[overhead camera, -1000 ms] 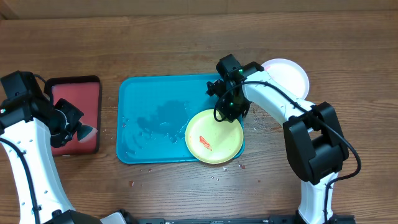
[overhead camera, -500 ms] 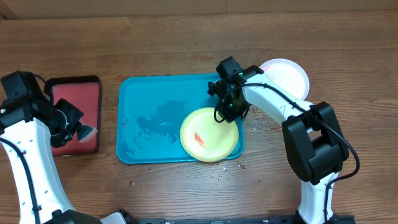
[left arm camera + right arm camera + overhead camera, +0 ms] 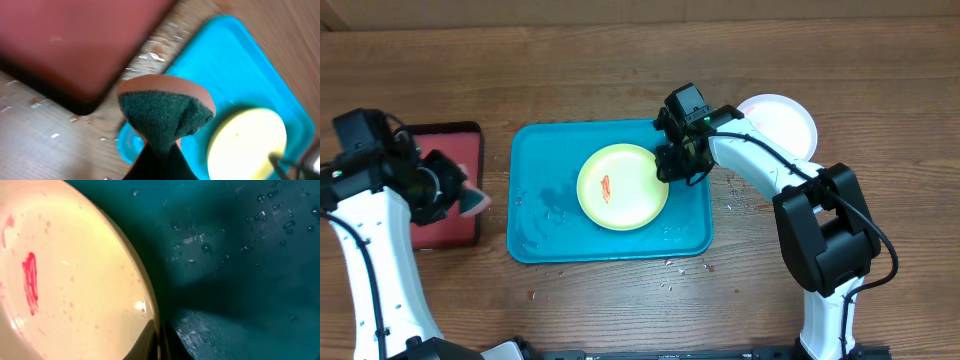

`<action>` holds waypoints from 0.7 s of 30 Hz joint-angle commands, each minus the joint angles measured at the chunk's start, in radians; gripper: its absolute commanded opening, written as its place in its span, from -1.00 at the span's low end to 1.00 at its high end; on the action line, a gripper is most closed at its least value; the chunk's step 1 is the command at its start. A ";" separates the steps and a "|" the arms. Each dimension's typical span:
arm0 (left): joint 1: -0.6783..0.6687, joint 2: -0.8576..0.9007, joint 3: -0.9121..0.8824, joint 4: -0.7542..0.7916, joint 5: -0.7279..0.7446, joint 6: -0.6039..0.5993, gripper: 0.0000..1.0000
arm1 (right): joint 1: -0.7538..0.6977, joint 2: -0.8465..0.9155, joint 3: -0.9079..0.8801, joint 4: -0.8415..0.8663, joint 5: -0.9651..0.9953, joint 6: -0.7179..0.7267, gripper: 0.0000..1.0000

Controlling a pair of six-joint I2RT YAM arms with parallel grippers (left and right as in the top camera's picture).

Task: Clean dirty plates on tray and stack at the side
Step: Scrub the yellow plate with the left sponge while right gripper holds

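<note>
Inspection findings, colours and markings:

- The tray (image 3: 545, 160) was teal-blue, speckled with clear droplets.
- On the tray, the yellow-green plate (image 3: 630, 205) was pale, with one red smear (image 3: 606, 188) and fine red flecks.
- Right of the tray, the white plate (image 3: 785, 120) showed faint pink marks.
- Left of the tray, the red tray (image 3: 465, 148) had a dark rim.
- At the tray's left edge, the sponge (image 3: 165, 112) had a dark green face and an orange back.
- The table (image 3: 620, 70) under the tray was brown wood grain.

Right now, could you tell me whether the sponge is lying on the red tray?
No, the sponge is pinched in the left gripper, held up rather than lying on the red tray.
</note>
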 commanded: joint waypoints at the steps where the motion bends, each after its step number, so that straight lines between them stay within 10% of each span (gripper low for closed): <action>1: -0.087 0.002 -0.036 0.029 0.120 0.117 -0.92 | 0.020 0.004 -0.003 0.018 -0.040 0.071 -0.78; 5: -0.210 0.002 -0.042 0.056 0.132 0.170 -0.91 | 0.034 0.004 -0.003 0.024 -0.026 0.074 -0.27; 7: -0.275 0.003 -0.042 0.073 0.127 0.175 -0.92 | 0.037 0.004 -0.003 0.020 0.011 0.091 0.72; 9: -0.348 0.005 -0.042 0.087 0.124 0.170 -0.91 | 0.036 0.004 -0.003 0.015 0.038 0.116 1.00; 13: -0.439 0.014 -0.042 0.091 0.124 0.163 -0.92 | 0.036 0.004 -0.003 0.006 -0.042 0.114 1.00; 15: -0.475 0.027 -0.042 0.092 0.125 0.163 -0.92 | 0.027 0.004 -0.003 0.006 -0.022 0.136 -0.24; 21: -0.521 0.109 -0.042 0.100 0.125 0.128 -0.92 | 0.033 0.004 -0.003 -0.030 0.045 0.304 -0.57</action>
